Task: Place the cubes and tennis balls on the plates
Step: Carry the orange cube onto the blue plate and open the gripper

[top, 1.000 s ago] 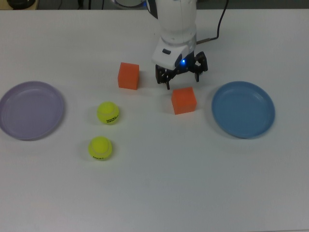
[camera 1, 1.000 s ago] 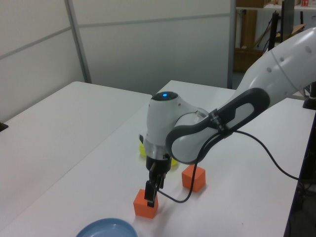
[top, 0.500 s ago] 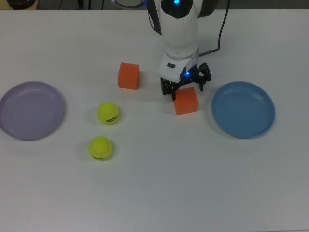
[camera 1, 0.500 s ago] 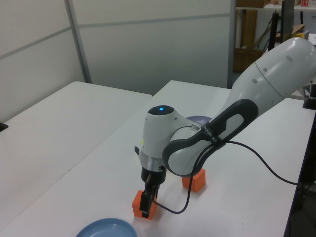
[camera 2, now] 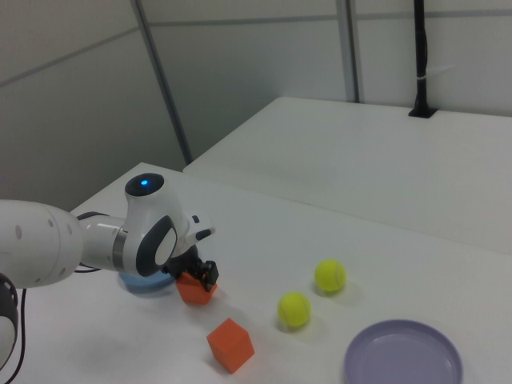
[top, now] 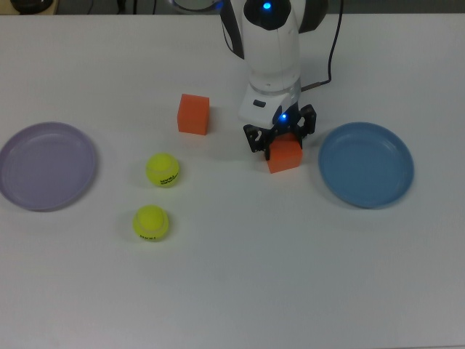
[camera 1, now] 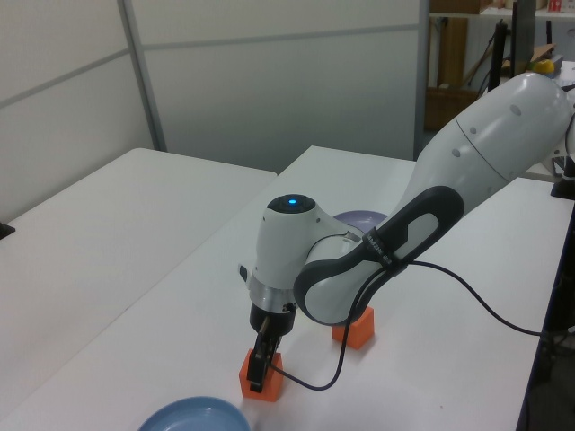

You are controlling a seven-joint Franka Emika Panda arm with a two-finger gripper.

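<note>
The tool [top: 279,138], fingers spread astride the cube [top: 285,155] near the blue plate [top: 366,165], must next pinch and lift.

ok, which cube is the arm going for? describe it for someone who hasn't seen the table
In the top view, start at the blue plate on the top view's right. Just to its left sits an orange cube, with the tool straddling it. The other cube stands farther left, with a tennis ball close by it.

In the top view, cubes [top: 193,114] and balls [top: 163,169] lie between plates [top: 46,166].
</note>
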